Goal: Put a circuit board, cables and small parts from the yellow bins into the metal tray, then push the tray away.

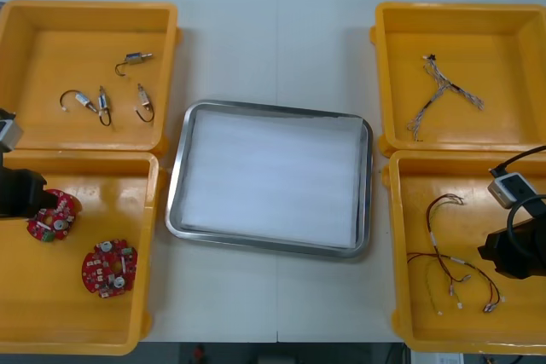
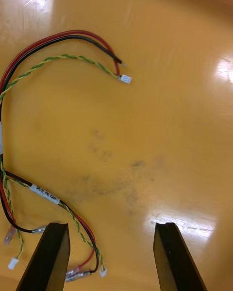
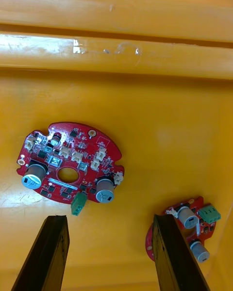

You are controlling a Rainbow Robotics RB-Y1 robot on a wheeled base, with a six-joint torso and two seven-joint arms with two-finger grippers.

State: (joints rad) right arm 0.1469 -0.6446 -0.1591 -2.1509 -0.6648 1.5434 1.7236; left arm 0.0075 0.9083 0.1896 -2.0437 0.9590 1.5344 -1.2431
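My left gripper point(image 1: 38, 202) hovers over the near left yellow bin point(image 1: 26, 313), right by a round red circuit board point(image 1: 53, 217); a second board point(image 1: 109, 268) lies closer to the front. In the left wrist view the gripper point(image 3: 109, 259) is open, one board point(image 3: 70, 169) lies just beyond the fingers, and the other board point(image 3: 187, 228) is partly behind one finger. My right gripper point(image 1: 505, 253) hangs over the near right bin point(image 1: 401, 296). It point(image 2: 112, 259) is open above red and yellow cables point(image 2: 63, 56), whose ends lie beside one finger point(image 2: 48, 257).
The metal tray point(image 1: 175, 202), white inside, sits between the bins. The far left bin point(image 1: 85, 10) holds several small metal parts point(image 1: 102, 104). A thin twisted cable point(image 1: 444, 91) lies in the far right bin point(image 1: 384, 74). The red and yellow cables point(image 1: 452, 270) lie left of my right gripper.
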